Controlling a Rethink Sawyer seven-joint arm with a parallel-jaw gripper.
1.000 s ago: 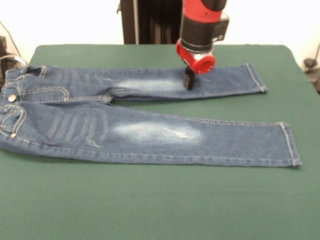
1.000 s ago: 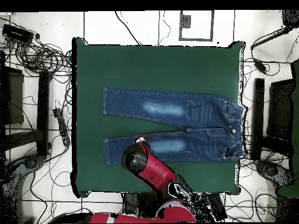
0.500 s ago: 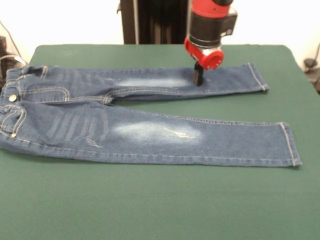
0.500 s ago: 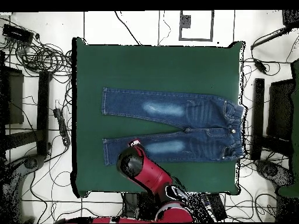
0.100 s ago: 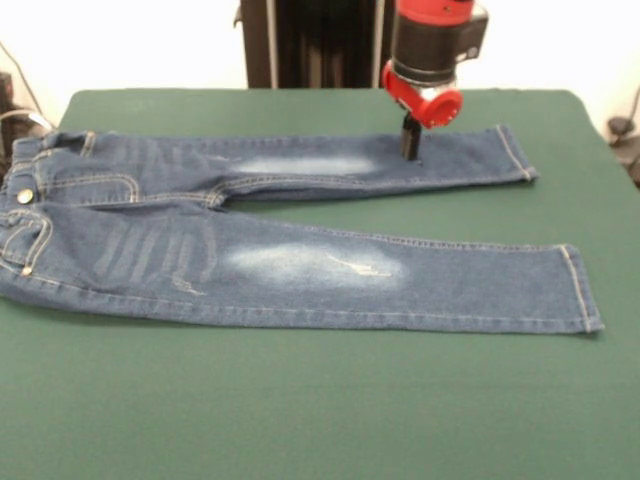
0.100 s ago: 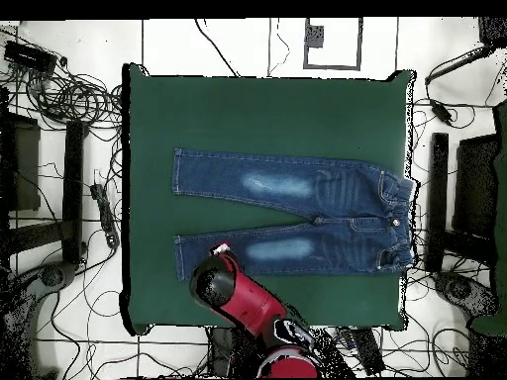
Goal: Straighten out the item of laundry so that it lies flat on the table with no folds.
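Observation:
Small blue denim jeans point(image 5: 300, 265) lie spread on the green table point(image 5: 320, 410), both legs stretched out and the waistband at the left of the front view. In the overhead view the jeans point(image 6: 287, 188) lie across the middle with the waistband at the right. My gripper point(image 5: 409, 150) hangs on the red and black arm over the far leg near its cuff, its dark fingers close together with nothing between them. From overhead the arm covers the gripper point(image 6: 220, 251) at the lower leg's cuff end.
Cables and dark stands point(image 6: 74, 178) crowd the floor around the table. Bare green cloth point(image 6: 267, 109) stretches between the jeans and the table's edges on every side but the waistband's.
The gripper has slid along the far leg toward its cuff and risen slightly. The jeans have not visibly moved.

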